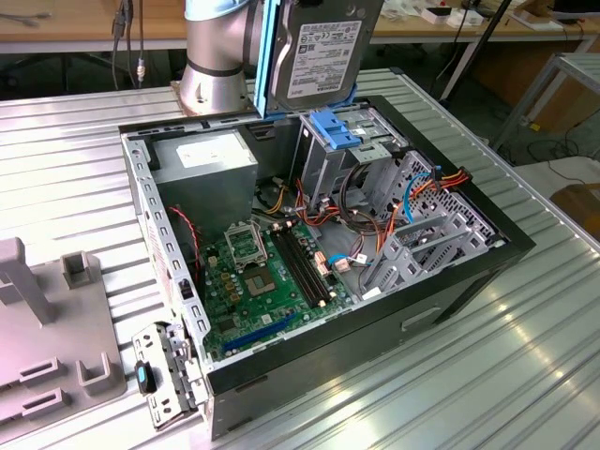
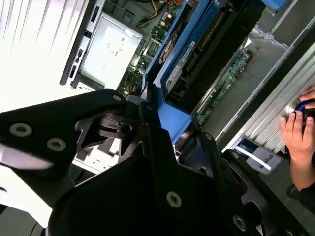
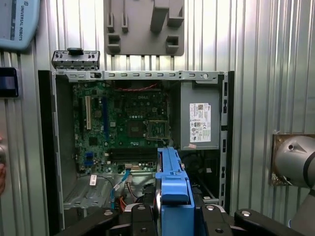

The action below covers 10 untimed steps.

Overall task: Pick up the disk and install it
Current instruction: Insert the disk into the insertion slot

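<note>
While gripper (image 2: 165, 120) clamps disk (image 1: 323, 47), disk hangs above computer case (image 1: 375, 323).

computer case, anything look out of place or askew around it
A metal bracket sits askew on the table at a corner of the computer case. The disk hangs above the drive cage, not installed.

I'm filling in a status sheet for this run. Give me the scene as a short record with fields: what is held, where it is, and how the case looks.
hand: shut on the blue carrier of the disk
disk pose: in the air, on edge, label facing the exterior view
position: above the drive cage of the computer case
case: lying open, motherboard and power supply exposed
install: not yet seated
support: ribbed metal table
</note>
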{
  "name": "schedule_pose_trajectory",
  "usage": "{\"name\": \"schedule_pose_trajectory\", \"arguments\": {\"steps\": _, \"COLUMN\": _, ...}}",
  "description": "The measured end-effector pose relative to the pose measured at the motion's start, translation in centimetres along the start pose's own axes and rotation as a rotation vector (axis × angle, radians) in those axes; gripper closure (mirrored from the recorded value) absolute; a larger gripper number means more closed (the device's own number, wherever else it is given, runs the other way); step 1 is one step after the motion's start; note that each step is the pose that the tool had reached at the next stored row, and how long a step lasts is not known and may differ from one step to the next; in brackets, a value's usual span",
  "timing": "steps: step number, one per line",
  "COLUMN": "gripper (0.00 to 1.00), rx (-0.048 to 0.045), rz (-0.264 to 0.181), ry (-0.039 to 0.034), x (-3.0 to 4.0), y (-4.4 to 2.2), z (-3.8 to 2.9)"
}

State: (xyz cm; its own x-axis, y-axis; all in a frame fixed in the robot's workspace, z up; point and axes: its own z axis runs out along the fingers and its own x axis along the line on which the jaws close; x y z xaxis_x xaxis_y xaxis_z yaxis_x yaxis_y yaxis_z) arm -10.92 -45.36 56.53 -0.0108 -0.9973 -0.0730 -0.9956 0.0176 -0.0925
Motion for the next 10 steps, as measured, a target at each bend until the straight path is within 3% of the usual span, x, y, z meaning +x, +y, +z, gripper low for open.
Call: {"name": "schedule_pose_trajectory", "arguments": {"steps": 10, "gripper": 0.63, "rx": 0.0017, "rz": 0.0, "ry": 0.0, "x": 0.0, "y": 0.0, "z": 0.0}}
